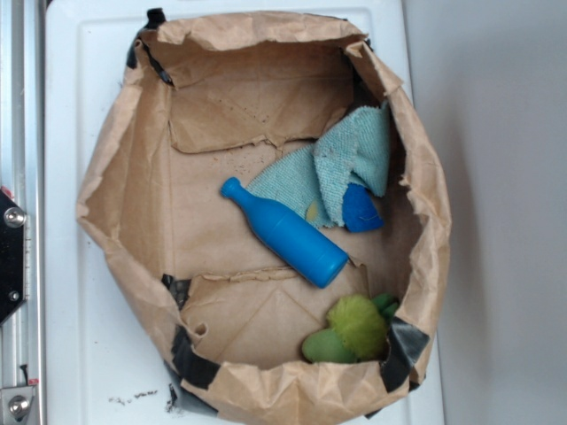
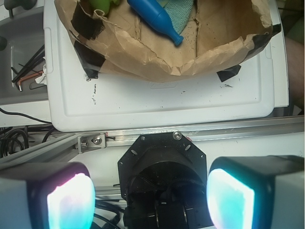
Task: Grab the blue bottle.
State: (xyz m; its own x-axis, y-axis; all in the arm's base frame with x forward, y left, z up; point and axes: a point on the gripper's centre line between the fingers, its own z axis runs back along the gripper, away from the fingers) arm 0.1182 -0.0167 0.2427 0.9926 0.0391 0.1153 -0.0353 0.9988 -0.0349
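The blue bottle [image 1: 285,233] lies on its side in the middle of a brown paper bag [image 1: 115,159], neck pointing to the upper left, base to the lower right. In the wrist view the blue bottle [image 2: 155,18] shows at the top edge, inside the bag [image 2: 143,59]. My gripper [image 2: 150,198] hangs well back from the bag, over the robot's black base, its two glowing pads [image 2: 71,202] wide apart with nothing between them. The gripper does not show in the exterior view.
A light teal cloth [image 1: 341,168] lies behind the bottle, partly covering a small dark-blue piece [image 1: 361,211]. A green plush toy [image 1: 350,329] sits in the bag's near right corner. The bag stands on a white tray [image 2: 157,102], beside an aluminium rail [image 1: 18,133].
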